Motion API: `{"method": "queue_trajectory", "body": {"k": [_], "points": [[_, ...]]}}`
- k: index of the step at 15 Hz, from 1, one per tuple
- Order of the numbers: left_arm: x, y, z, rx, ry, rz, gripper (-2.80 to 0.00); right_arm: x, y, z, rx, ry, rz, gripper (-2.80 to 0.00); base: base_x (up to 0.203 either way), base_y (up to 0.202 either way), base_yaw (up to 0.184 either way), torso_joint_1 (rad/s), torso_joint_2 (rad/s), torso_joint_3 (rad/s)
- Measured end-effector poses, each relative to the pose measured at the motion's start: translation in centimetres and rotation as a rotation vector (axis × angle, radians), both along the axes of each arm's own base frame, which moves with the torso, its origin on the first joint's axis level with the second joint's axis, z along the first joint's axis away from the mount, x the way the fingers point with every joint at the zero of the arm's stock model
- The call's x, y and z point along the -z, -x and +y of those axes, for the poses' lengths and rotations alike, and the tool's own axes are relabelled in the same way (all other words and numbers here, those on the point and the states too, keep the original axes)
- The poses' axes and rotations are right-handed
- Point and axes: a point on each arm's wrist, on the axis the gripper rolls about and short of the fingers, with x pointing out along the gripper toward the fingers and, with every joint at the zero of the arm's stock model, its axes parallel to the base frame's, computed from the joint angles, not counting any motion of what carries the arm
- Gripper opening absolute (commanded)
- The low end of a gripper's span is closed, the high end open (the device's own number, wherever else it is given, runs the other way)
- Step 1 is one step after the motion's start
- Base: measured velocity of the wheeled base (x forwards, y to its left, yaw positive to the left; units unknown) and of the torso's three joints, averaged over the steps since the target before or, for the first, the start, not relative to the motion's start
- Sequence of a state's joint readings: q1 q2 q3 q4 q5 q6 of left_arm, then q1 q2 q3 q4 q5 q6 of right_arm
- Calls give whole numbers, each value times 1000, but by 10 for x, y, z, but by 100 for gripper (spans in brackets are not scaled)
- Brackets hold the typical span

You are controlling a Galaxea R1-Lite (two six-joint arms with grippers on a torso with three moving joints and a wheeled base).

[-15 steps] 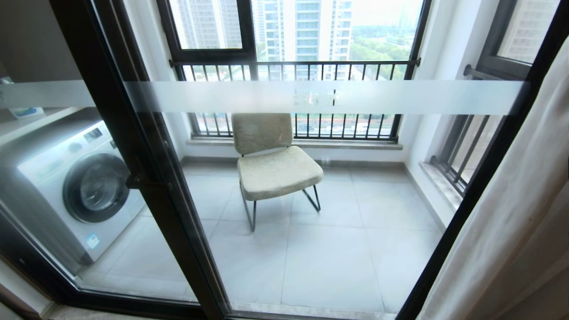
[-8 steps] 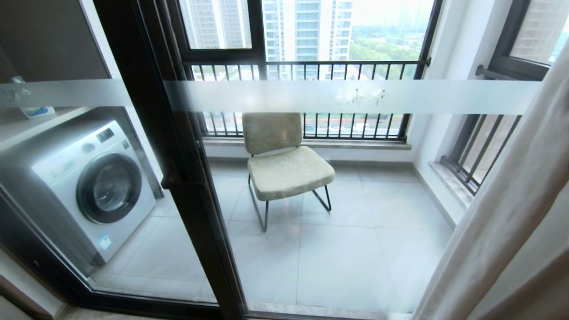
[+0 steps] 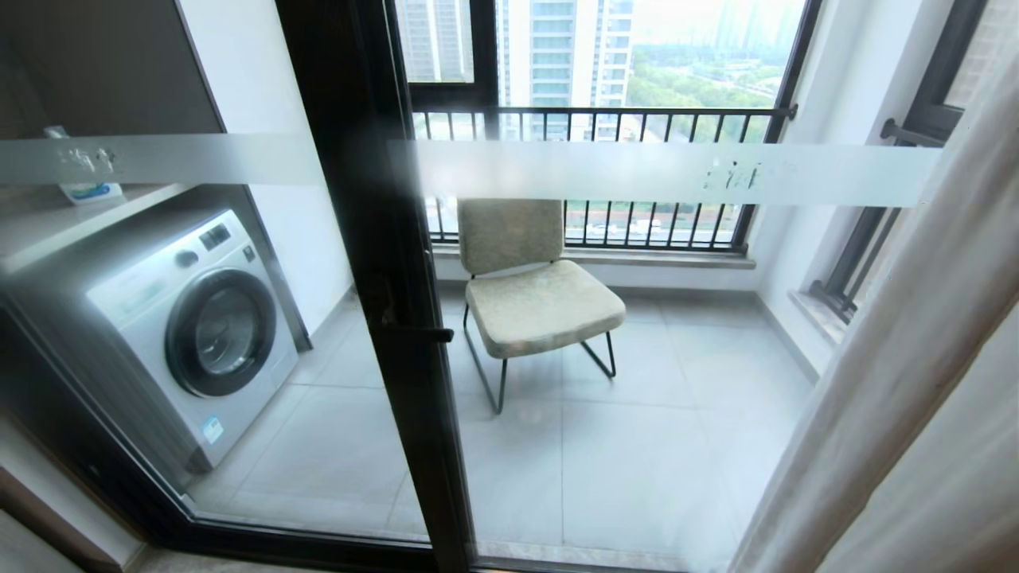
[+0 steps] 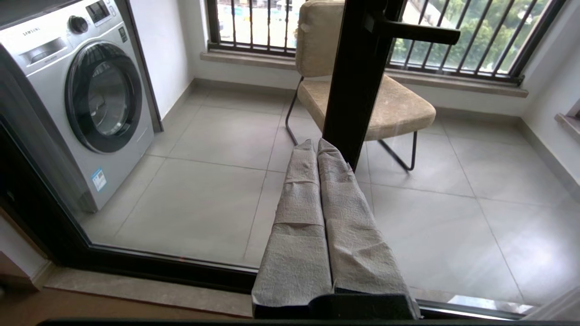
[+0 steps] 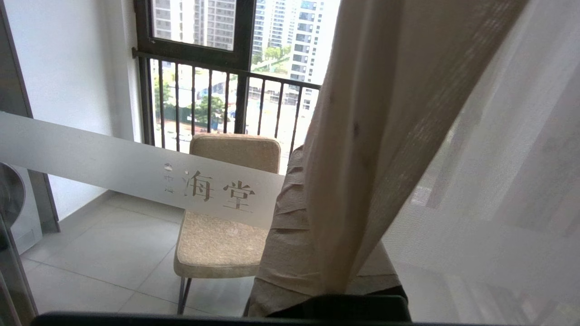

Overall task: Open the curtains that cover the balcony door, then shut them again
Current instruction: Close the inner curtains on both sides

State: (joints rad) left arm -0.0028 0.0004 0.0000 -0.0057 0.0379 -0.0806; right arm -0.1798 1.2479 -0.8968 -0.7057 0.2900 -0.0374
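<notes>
The right gripper (image 5: 317, 226), its fabric-wrapped fingers (image 5: 290, 217) pressed together, is pinching the beige-grey curtain (image 5: 385, 113): the thick woven drape comes down across the fingers and narrows to a fold that ends between them near the gripper's base. Just beside that drape, on the side away from the glass, hangs the white sheer (image 5: 489, 181), thin enough for shapes to show through. Beyond the fingertips stands the balcony door (image 3: 382, 263), its glass crossed by a frosted band (image 5: 113, 167) printed with two Chinese characters. Past the glass, an upholstered beige chair (image 3: 529, 294) on thin black legs stands on the tiled balcony floor (image 3: 637, 454), with the black-railed outer window (image 3: 605, 127) behind it and tower blocks beyond. In the head view the curtains fill only the right edge, leaving both glass panels uncovered. The left gripper (image 4: 317, 149) is shut with nothing between its wrapped fingers, held low and near the door's black centre post, whose black handle (image 4: 414, 32) juts out above the fingertips. Off to that gripper's far side, behind the glass, sits a silver front-loading washing machine (image 3: 191, 318) under a shelf.
</notes>
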Motion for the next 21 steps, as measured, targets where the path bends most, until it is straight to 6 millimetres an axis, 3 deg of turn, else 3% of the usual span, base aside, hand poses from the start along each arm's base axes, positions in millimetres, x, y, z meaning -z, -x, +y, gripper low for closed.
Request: {"method": "queue_trajectory", "body": {"k": [12, 21], "points": [[0, 0, 0, 0, 0, -1, -280, -2, -1, 1, -5, 3, -8, -280, 0, 192, 0, 4, 2, 3], [0, 0, 0, 1, 0, -1, -280, -7, -2, 14, -69, 11, -22, -280, 0, 192, 0, 3, 2, 1]]}}
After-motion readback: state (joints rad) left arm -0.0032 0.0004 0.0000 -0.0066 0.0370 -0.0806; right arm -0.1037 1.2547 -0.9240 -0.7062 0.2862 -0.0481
